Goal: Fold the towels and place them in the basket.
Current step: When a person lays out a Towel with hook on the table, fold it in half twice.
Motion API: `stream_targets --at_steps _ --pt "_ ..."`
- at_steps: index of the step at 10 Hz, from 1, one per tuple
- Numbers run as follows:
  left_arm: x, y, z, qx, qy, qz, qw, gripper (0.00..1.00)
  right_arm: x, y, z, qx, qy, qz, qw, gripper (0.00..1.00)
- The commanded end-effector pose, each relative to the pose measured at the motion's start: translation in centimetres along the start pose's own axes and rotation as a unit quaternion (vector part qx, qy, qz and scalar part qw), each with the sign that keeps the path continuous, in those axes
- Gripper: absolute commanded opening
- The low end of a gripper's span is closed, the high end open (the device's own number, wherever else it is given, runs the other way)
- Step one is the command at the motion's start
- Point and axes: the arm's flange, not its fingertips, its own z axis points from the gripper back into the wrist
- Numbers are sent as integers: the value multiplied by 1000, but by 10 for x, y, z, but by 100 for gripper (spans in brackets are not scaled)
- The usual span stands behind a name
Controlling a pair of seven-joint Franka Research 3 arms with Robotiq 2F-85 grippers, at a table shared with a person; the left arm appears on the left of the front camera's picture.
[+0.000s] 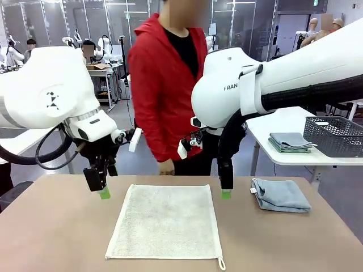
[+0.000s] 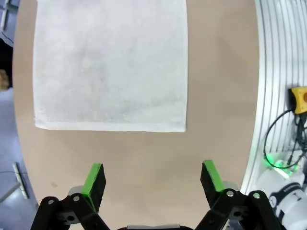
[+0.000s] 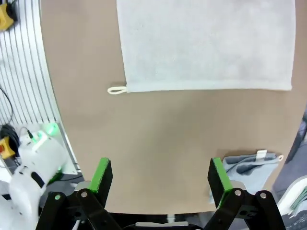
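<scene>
Both wide open and empty, your left gripper (image 1: 104, 193) hangs just off the upper-left corner of the cream towel (image 1: 165, 221), your right gripper (image 1: 226, 194) off its upper-right; the towel lies flat on the bench (image 1: 57, 226), lower centre of frame.

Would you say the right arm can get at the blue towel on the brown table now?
Probably yes: the open right pincer hangs beside the blue towel, only bare table between them.

Bright, even light falls from ceiling strips (image 1: 122, 4) far behind the cream towel (image 1: 165, 221), leaving faint soft shadows beside it. Wrist views are sharp on the towel, bowed at their edges.
</scene>
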Motion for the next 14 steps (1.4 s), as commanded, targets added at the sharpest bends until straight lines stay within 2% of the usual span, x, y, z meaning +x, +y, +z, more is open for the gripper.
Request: stream_targets --at_steps 1,5,6,11,12,14 --pt "1 1 -14 -21 24 22 999 100 -8 4 -4 -44 -38 26 998 100" --pt "-4 10 -37 -10 30 -14 999 100 -5 11 -12 -59 -49 -1 997 100" --pt "-3 4 -33 -30 23 9 999 100 -2 3 -2 -53 -38 14 998 100" --pt "-4 6 -37 -29 24 6 999 100 -2 4 -4 -55 -40 12 998 100" --pt "-2 -4 -46 -14 19 -8 1000 100 2 13 -18 -71 -39 23 996 100" --pt "-2 -19 -65 -3 28 -3 1000 100 1 25 -36 -73 -41 -1 996 100"
